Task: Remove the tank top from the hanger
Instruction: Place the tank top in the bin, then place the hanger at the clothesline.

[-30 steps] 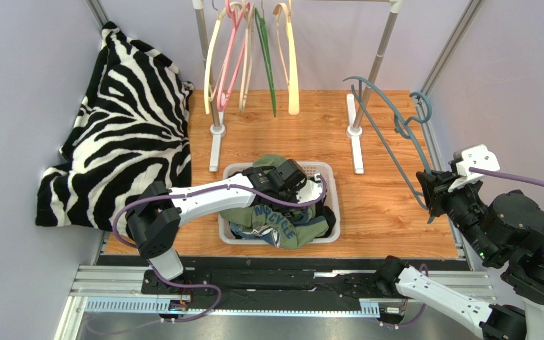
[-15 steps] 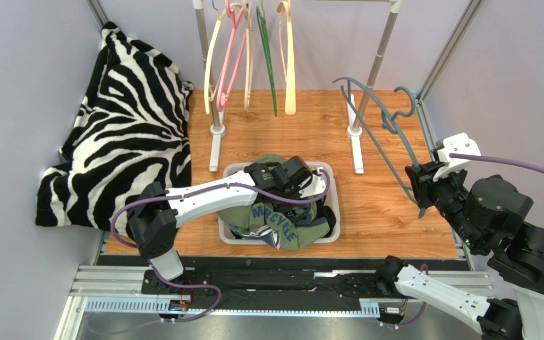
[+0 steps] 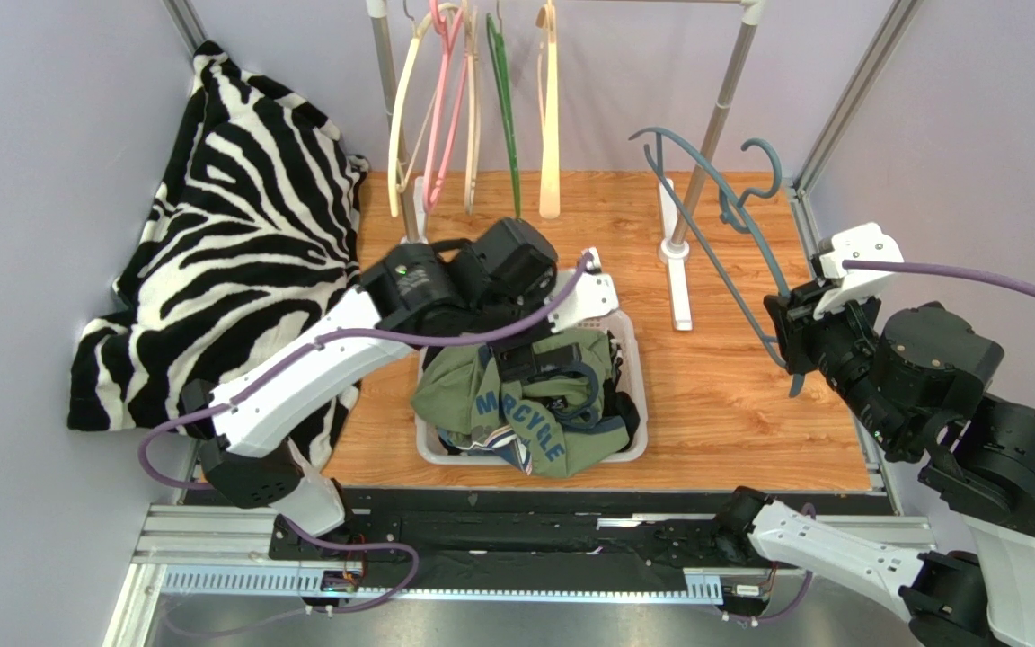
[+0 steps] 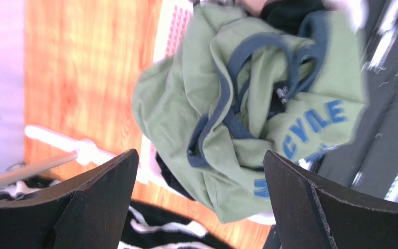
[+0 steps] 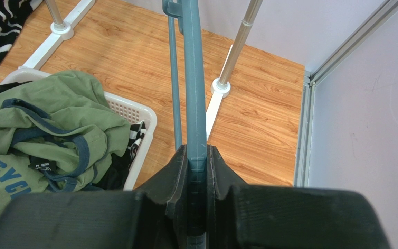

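The green tank top (image 3: 526, 405) with blue trim and lettering lies crumpled in the white basket (image 3: 636, 405), off the hanger. My left gripper (image 3: 550, 361) hovers above it, open, with nothing between its fingers. From the left wrist view the tank top (image 4: 268, 104) lies below the gripper (image 4: 200, 155), over the basket (image 4: 172, 31). My right gripper (image 3: 796, 330) is shut on the bare blue-grey hanger (image 3: 719, 256) and holds it upright at the right. The right wrist view shows the hanger (image 5: 195, 78) clamped in the gripper (image 5: 196, 150), with the tank top (image 5: 45, 119) at left.
A clothes rack with several coloured hangers (image 3: 483, 95) stands at the back, its right post (image 3: 715, 128) close to the held hanger. A zebra-striped cloth (image 3: 240, 243) covers the left side. A wall frame (image 3: 820, 135) bounds the right edge.
My left gripper opened wide and rose out of the basket, leaving the tank top there. My right arm carried the hanger a little left and toward the rack.
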Robot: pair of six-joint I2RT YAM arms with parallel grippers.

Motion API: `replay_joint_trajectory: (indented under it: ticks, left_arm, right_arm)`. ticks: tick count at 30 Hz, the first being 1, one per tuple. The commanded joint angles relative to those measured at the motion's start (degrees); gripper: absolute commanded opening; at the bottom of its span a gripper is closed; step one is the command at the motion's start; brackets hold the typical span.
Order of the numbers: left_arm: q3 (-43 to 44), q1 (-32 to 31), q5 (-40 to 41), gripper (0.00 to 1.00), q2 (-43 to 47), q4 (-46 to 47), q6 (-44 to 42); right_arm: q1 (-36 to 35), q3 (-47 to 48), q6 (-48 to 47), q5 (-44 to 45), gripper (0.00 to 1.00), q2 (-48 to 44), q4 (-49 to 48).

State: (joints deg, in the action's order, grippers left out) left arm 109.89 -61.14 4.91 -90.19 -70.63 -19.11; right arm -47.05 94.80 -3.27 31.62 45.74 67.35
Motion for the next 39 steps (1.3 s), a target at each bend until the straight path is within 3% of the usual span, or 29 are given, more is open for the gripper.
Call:
replay_joint_trajectory:
  ticks: [1,6,13,15,22,25,31,39]
  left_arm:
    - [13.9,-0.3,-6.9,0.99,3.2,-8.9,-0.7]
    - [28.9,-0.3,-6.0,0.99,7.7,-8.6,-3.1]
    - [29.1,1.4,14.1,0.99,16.4,0.8,-5.5]
    - [27.2,4.6,15.3,0.99,18.5,1.7,-6.0]
    - [23.0,14.8,14.2,0.99,24.4,2.2,-4.8]
    - [19.1,16.3,14.6,0.99,26.1,3.1,-4.8]
    - [15.2,16.9,16.5,0.99,25.7,8.4,-6.7]
    - [13.2,27.6,7.6,0.99,22.8,17.1,-4.5]
  right_arm:
    - [0.2,3.4,-0.2,2.1,0.0,2.0,-0.7]
    - [0.2,6.4,-0.7,4.3,0.0,5.9,-1.4]
    - [0.5,7.4,-3.1,9.0,0.0,13.3,-7.6]
    - [1.1,7.7,-3.5,9.3,0.0,15.9,-10.0]
    - [13.4,9.3,-0.7,-0.8,0.0,20.3,-16.4]
    - [17.2,10.7,1.0,-6.7,0.0,23.6,-18.2]
    - [17.6,16.5,0.8,-8.9,0.0,29.8,-19.6]
    - [19.2,22.4,1.3,-12.4,0.0,33.8,-18.9]
